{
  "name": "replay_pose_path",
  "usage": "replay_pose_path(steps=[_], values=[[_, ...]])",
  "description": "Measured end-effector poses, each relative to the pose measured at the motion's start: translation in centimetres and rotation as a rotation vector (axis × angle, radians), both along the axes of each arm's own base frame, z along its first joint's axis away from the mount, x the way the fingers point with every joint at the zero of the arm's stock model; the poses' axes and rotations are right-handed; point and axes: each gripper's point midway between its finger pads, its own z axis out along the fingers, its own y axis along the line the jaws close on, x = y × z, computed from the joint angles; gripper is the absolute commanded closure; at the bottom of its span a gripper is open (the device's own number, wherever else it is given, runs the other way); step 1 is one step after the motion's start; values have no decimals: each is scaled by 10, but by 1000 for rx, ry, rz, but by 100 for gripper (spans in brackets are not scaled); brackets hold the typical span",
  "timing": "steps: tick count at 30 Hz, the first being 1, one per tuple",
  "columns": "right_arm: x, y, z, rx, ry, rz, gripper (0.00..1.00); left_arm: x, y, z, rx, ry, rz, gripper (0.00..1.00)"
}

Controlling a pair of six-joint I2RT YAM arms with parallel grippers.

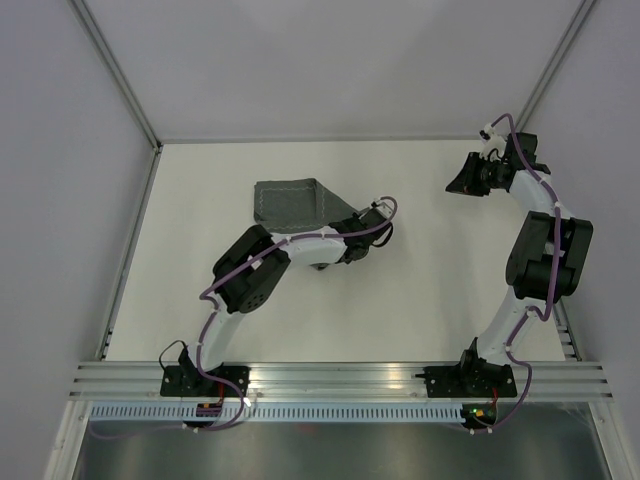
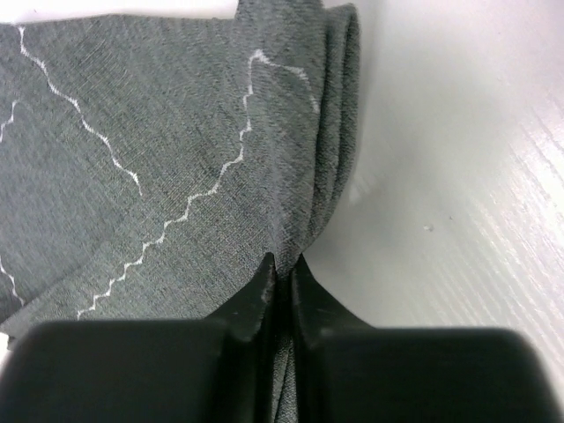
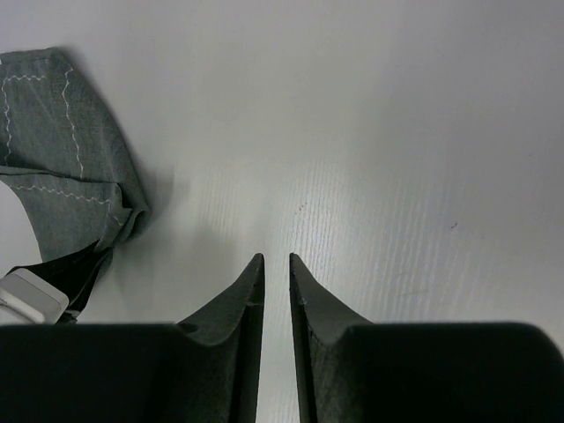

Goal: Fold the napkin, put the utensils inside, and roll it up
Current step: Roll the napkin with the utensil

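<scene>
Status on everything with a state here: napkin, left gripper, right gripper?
napkin: folded over in layers, one bunched edge pinched.
left gripper: shut on the napkin's bunched edge.
right gripper: shut, holding nothing, apart from the napkin.

The napkin (image 1: 293, 202) is lying on the table (image 1: 430, 280), left of centre. The left gripper (image 1: 345, 228) is pinching its near right corner. The right gripper (image 1: 462, 184) is hanging far right, well apart.

napkin (image 2: 159, 159) — cropped by left-wrist top and left edges | top view: its near corner probably under left tool (image 1: 342, 224)
</scene>
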Motion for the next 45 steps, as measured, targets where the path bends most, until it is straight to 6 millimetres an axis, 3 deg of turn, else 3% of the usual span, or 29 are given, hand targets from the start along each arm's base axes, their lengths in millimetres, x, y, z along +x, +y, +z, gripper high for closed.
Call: replay_pose_path(steps=[14,24,28,31,35,39,45], values=[[-15,3,11,-38,-48,59,78,-4,-1,1,-104,113,-81,98],[-51,19,23,-99,-149,205,77,-63,-20,2,-291,364,-296,98],[-77,37,29,-151,-222,316,75,-91,-26,2,-356,463,-374,98],[-106,63,33,-207,-308,440,72,-110,-28,2,-397,534,-423,98],[-154,101,31,-273,-441,620,58,-133,-29,1,-442,620,-473,98],[-192,126,27,-327,-553,761,51,-150,-27,0,-483,694,-506,98],[-230,162,17,-383,-667,974,38,-165,-21,-2,-517,778,-521,98]])
